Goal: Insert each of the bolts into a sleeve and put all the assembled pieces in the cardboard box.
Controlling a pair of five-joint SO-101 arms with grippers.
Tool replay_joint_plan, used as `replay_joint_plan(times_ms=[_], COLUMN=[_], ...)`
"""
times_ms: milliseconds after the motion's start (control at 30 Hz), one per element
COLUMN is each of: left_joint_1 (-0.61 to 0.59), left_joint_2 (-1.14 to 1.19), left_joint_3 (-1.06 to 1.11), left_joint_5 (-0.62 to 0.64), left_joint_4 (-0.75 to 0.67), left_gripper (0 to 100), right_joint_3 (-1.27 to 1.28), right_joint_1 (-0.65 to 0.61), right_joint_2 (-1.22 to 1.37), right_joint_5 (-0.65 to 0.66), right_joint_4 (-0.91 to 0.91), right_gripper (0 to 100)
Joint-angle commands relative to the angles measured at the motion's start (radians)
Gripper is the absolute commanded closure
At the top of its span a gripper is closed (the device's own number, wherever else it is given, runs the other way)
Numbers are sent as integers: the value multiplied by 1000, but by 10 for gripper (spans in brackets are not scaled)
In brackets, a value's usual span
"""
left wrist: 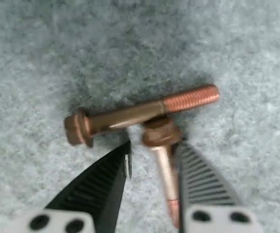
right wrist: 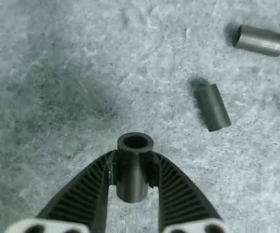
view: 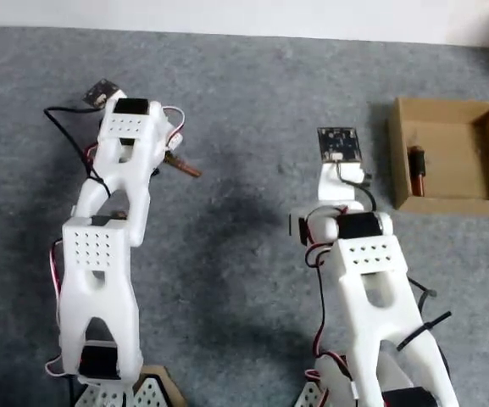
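Left gripper (left wrist: 154, 148) is seen at the bottom centre of its wrist view with its jaws spread apart and nothing clamped. A copper bolt (left wrist: 166, 170) is found between them, its shaft close against the jaw at lower right and its flanged head pointing up the frame. Grey carpet (left wrist: 42, 58) can be seen through the gap between this bolt and the other jaw. A second bolt (left wrist: 140, 114) is laid crosswise just above the jaw tips, with its head at centre left and its threaded end at upper right. The first bolt's head is set against the second bolt's shaft.

At the bottom centre of the right wrist view, the right gripper (right wrist: 135, 165) is closed around a dark sleeve (right wrist: 134, 170), which is held with its open bore facing the camera. Two further sleeves are laid on the carpet, one (right wrist: 212, 107) right of centre and one (right wrist: 261, 40) in the upper right corner, well apart from each other.

In the high view, the cardboard box (view: 443, 104) is placed at the upper right. One assembled piece (view: 416, 170) is laid inside it, along its left wall.
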Motion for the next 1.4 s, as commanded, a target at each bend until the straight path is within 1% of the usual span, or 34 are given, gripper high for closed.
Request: replay_joint_plan(times_ms=[0, 33, 100, 133, 200, 267, 333, 433, 500, 600, 800, 1067, 1267, 1367], left_joint_1=[10, 12, 12, 13, 15, 15, 15, 15, 24, 38, 47, 45, 59, 77], left_joint_2=[-4, -1, -1, -1, -5, -7, -8, -13, -25, -48, -77, -142, -188, -219], left_joint_3=[-41, -47, -47, -47, -47, -48, -48, -79, -105, -113, -107, -104, -107, -107], left_joint_5=[-74, -81, -86, -89, -135, -175, -186, -192, -222, -259, -304, -342, -345, -348], left_joint_4=[5, 8, 11, 12, 12, 12, 14, 57, 97, 132, 133, 157, 270, 331], left_gripper=[976, 968, 999, 994, 994, 995, 995, 995, 995, 995, 995, 995, 995, 995], right_joint_3=[22, 35, 56, 70, 101, 133, 166, 213, 242, 300, 441, 544, 644, 671], right_joint_1=[-38, -47, -74, -84, -99, -101, -108, -110, -110, -110, -110, -110, -110, -110], right_joint_2=[-41, -41, -41, -41, -41, -41, -41, -41, -41, -41, -41, -41, -41, -41], right_joint_5=[43, 51, 61, 61, 63, 100, 133, 163, 187, 229, 295, 293, 293, 293], right_joint_4=[-68, -79, -104, -124, -168, -214, -269, -344, -395, -496, -754, -977, -1199, -1259], right_gripper=[993, 993, 993, 993, 993, 993, 993, 993, 993, 993, 993, 993, 993, 993])
